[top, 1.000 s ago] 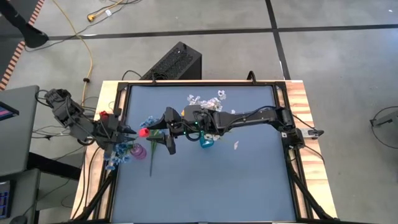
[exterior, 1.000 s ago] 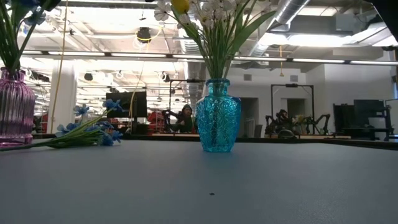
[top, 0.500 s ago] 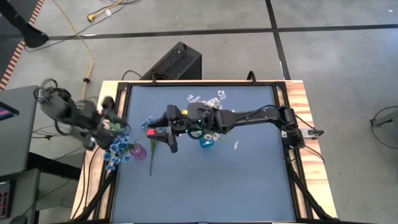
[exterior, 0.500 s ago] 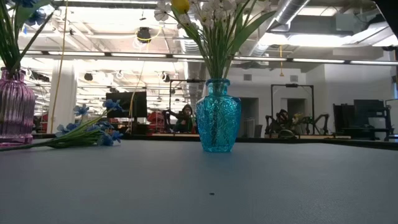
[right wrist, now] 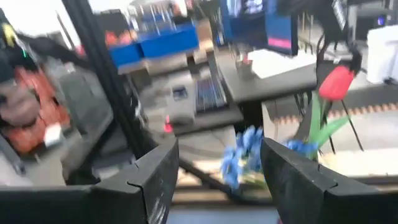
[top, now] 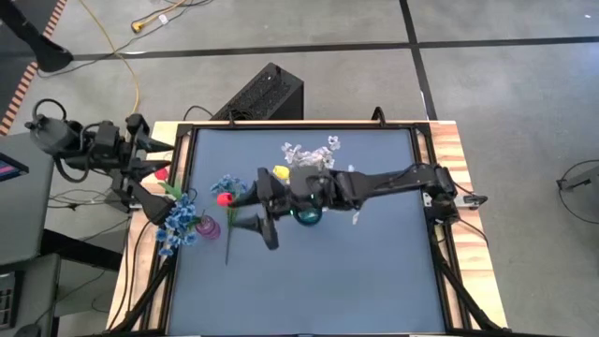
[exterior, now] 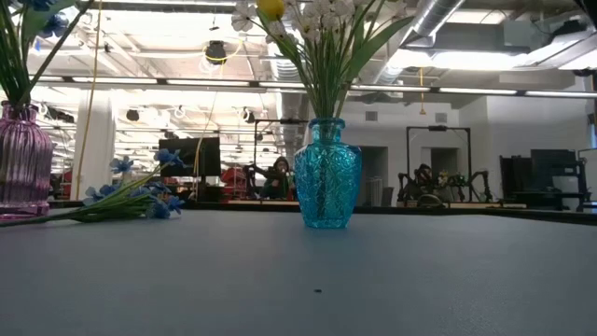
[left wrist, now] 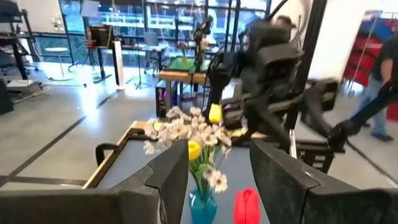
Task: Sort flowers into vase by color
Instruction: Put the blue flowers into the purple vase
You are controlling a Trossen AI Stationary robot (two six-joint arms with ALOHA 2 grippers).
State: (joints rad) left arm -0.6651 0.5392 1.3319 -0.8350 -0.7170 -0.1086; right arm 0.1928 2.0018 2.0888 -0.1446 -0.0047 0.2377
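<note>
The right gripper (top: 245, 208) hangs over the middle-left of the worktop (top: 374, 271), just beside the teal vase (top: 308, 213), its fingers (right wrist: 152, 180) spread wide with nothing between them. A red tulip (top: 224, 198) sits right by those fingers, above the pink vase (top: 208, 227) of blue sprays (top: 180, 223). More blue sprays (exterior: 131, 199) lie flat on the worktop. The left gripper (top: 150, 168) waits off the left edge, fingers (left wrist: 168, 171) apart and empty.
</note>
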